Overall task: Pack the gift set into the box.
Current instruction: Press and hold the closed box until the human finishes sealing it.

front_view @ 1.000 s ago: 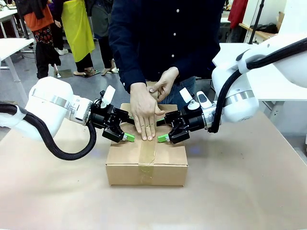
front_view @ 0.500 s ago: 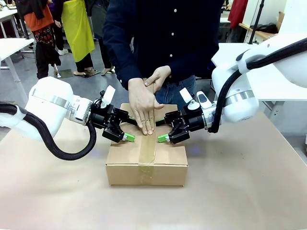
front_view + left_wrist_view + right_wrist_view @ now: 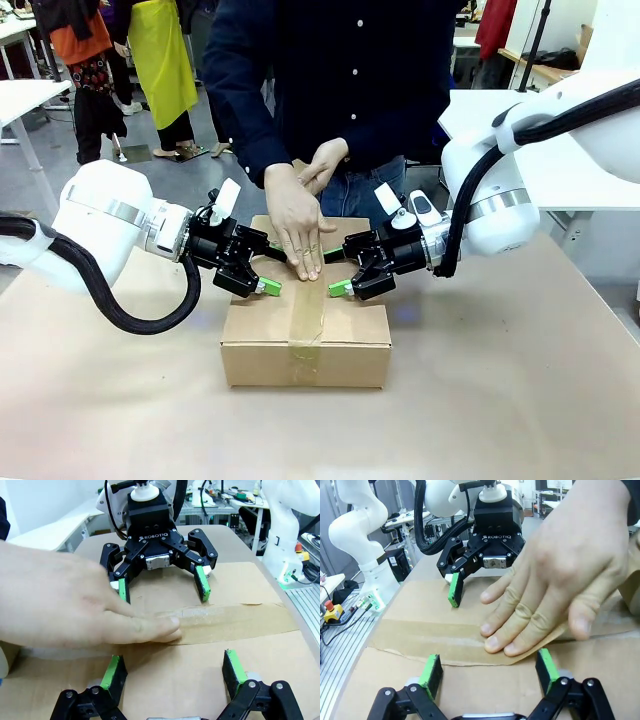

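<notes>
Cardboard is stiff but dents easily, so pressing the flat flaps looks safest. The box (image 3: 305,330) is sitting mid-table, the person's hand (image 3: 296,228) smoothing tape (image 3: 235,622). Left gripper (image 3: 262,271) and right gripper (image 3: 338,270) are resting on top, jaws spread, holding nothing.

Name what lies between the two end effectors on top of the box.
In the front view, the person's hand lies flat on the tape strip along the box, between the left end effector and right end effector.

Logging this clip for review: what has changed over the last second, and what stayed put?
The person's flat hand stayed on the tape strip in about the same place, and the other hand shifted slightly toward it. Left gripper and right gripper stayed open over the lid; the box did not move.
</notes>
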{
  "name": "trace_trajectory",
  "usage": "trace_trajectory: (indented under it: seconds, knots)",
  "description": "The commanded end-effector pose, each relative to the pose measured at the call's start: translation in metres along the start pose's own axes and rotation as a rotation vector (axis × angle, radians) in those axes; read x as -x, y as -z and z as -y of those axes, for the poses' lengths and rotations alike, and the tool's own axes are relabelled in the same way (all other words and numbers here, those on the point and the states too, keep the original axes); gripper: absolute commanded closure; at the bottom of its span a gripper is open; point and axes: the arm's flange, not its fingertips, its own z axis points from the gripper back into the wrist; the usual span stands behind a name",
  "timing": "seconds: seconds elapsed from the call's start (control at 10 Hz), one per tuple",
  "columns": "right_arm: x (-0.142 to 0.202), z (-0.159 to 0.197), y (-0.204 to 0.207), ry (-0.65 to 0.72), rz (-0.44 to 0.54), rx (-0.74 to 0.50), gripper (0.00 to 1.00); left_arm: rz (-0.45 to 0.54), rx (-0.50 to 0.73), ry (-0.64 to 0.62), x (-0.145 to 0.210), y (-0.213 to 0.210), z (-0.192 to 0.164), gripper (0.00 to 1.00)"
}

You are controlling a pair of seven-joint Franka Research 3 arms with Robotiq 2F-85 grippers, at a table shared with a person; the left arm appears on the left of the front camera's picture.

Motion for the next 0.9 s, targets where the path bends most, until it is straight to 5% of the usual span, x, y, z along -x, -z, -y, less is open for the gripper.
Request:
trace_trajectory:
  seconds: [0.0,0.8]
  knots:
    - [0.0010,0.0002,0.0012,0.002,-0.003,0.002,0.00,0.005,0.003,0.009,0.0039,-0.0001,0.0026,0.00]
    - [0.0010,0.0002,0.0012,0.002,-0.003,0.002,0.00,0.005,0.003,0.009,0.0039,-0.0001,0.0026,0.00]
